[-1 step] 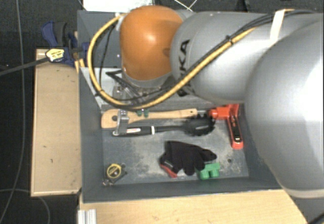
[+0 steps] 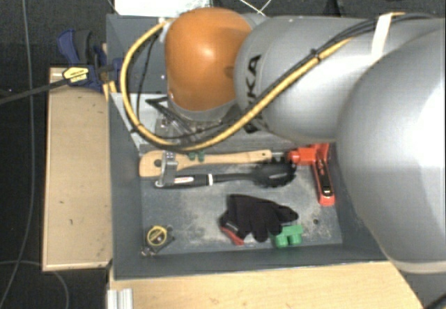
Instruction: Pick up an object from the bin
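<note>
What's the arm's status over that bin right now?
Gripper low over left end of the wooden-handled tool, grip hidden. Black-handled tool close alongside. Black glove, green block lie touching.

Grey bin (image 2: 191, 220) with wooden stick (image 2: 216, 158), black-handled tool (image 2: 230, 178), red tool (image 2: 322, 174), black cloth (image 2: 256, 217), green block (image 2: 288, 236), yellow tape measure (image 2: 157, 236).

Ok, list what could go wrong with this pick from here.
1. The wooden handle and the black-handled tool lie side by side close by the orange wrist cover; a grab may catch both or knock one away.
2. That cover hides the contact spot from the camera, so a miss could go unnoticed.
</note>
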You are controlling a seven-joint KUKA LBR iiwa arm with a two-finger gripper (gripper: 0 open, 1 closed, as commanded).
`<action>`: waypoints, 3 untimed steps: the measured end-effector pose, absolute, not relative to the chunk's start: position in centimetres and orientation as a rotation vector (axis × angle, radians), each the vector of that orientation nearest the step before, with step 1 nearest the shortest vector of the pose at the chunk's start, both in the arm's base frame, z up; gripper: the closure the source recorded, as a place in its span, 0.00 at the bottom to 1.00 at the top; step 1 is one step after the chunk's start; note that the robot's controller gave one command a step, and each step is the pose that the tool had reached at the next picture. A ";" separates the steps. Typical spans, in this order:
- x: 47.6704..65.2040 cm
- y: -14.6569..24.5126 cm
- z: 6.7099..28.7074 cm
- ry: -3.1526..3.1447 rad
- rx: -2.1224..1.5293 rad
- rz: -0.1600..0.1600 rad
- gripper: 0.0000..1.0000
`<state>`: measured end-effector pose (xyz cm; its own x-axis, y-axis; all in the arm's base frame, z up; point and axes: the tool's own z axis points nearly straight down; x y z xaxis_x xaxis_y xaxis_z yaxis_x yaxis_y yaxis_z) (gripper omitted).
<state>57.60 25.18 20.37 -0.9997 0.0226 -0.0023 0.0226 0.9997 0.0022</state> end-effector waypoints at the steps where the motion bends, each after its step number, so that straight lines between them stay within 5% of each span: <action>1: 53.0 16.1 12.5 3.122 -0.348 0.001 0.00; 2: 55.2 19.1 12.5 3.123 -0.213 0.010 0.00; 3: 52.0 13.7 9.1 3.134 -0.252 -0.003 0.00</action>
<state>52.05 13.73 9.13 -0.9871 -0.1599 0.0032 -0.1599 0.9871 -0.0019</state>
